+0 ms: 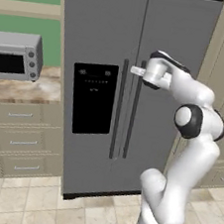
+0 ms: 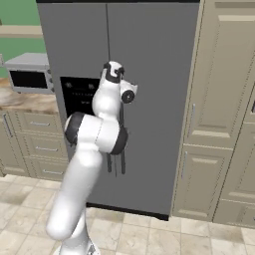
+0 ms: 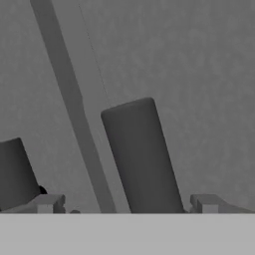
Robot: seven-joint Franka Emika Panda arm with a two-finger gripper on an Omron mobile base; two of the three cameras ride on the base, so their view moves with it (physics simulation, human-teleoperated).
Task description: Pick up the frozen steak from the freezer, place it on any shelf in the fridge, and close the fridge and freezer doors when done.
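The tall grey side-by-side unit stands with both doors shut: the freezer door (image 1: 99, 37) with its black dispenser panel (image 1: 92, 99) on the left, and the plain fridge door (image 1: 181, 38) on the right. The frozen steak and the shelf are hidden behind them. My gripper (image 1: 135, 70) is at the top of the two vertical bar handles (image 1: 118, 115), by the centre seam. In the hand view, my gripper (image 3: 127, 203) is open, with one dark bar handle (image 3: 142, 154) between its fingertips (image 3: 206, 203) and a gap on each side. The other handle (image 3: 15, 172) sits across the seam.
A silver toaster oven (image 1: 16, 56) sits on the stone counter (image 1: 32, 91) left of the unit, above beige drawers (image 1: 22, 142). Tall beige cabinets (image 2: 219, 99) stand close on the right. Tiled floor (image 1: 32, 203) lies in front.
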